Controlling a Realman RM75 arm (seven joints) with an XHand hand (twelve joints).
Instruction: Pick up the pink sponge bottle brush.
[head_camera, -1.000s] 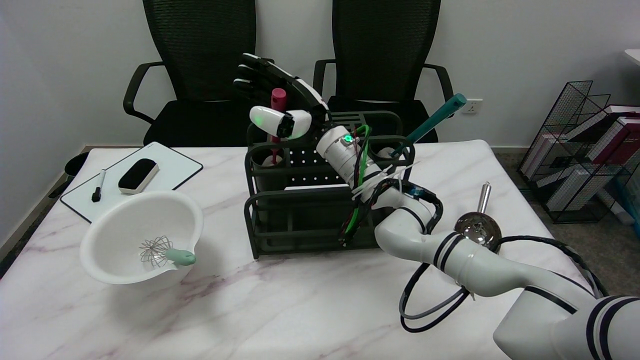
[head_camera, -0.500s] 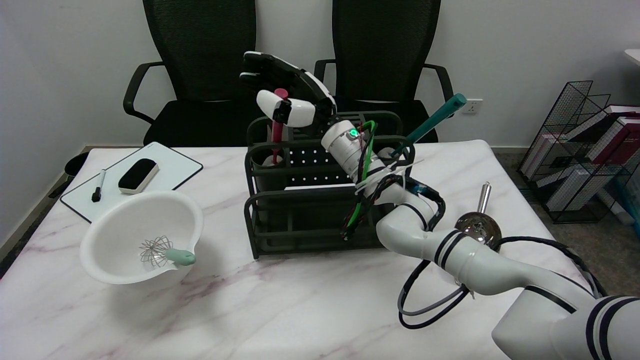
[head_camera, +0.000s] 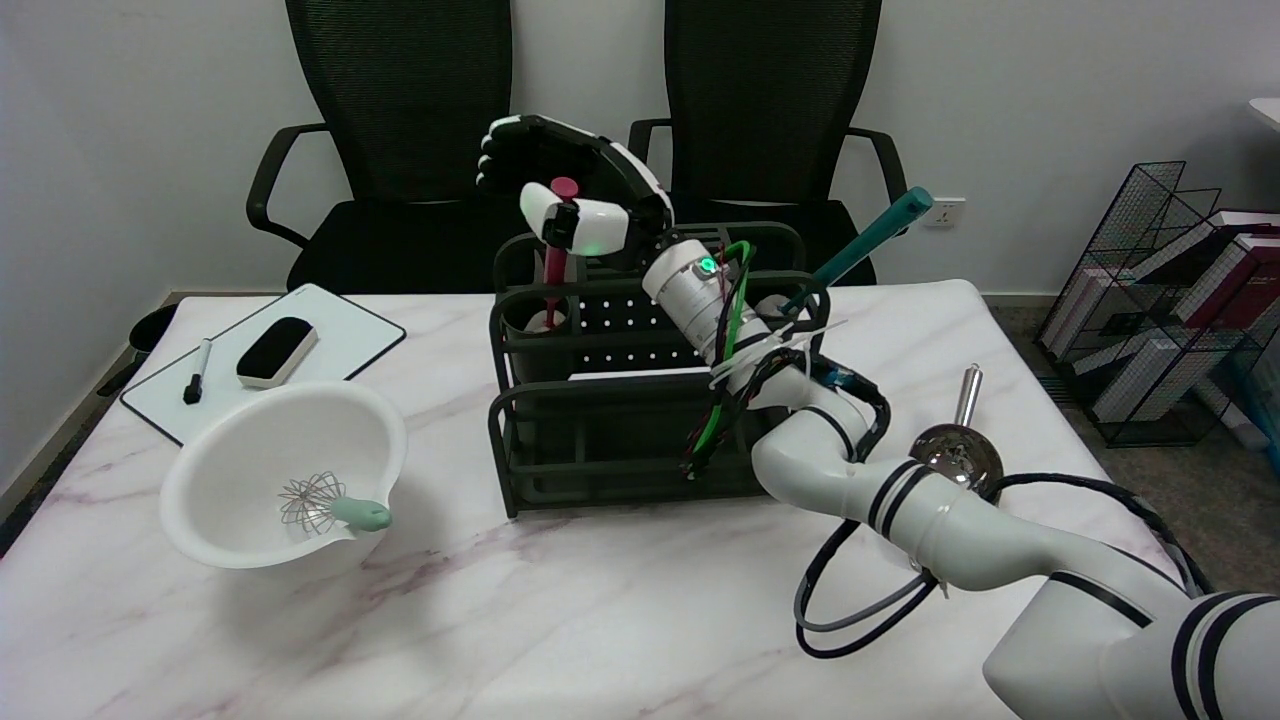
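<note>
At the back left corner of the dark rack (head_camera: 520, 455), the pink sponge bottle brush (head_camera: 553, 262) stands almost upright in a round cup holder (head_camera: 533, 322), with its handle rising well above the rim. The robot hand (head_camera: 565, 190) is around the top of this handle: the black fingers (head_camera: 515, 150) curl over behind it, and the white thumb (head_camera: 560, 218) lies across the front of it, just under the rounded pink tip. It looks to me that the robot hand is closing on the handle, but I cannot tell from here whether thumb and fingers already press it firmly or only surround it. The sponge end is down inside the cup, mostly hidden.

So the step in hand is the grasp itself; the lifting is not yet done, because the brush sits in its holder. I judge that the next move needs a firm squeeze first and then a straight pull upward, along the line of the handle, so the sponge does not catch on the rim of the cup.

On the other side of the rack a teal-handled tool (head_camera: 865, 245) leans outward, well apart. On the counter (head_camera: 560, 620) sit a white bowl (head_camera: 225, 455) with a whisk (head_camera: 325, 505), and a metal ladle (head_camera: 955, 455).
</note>
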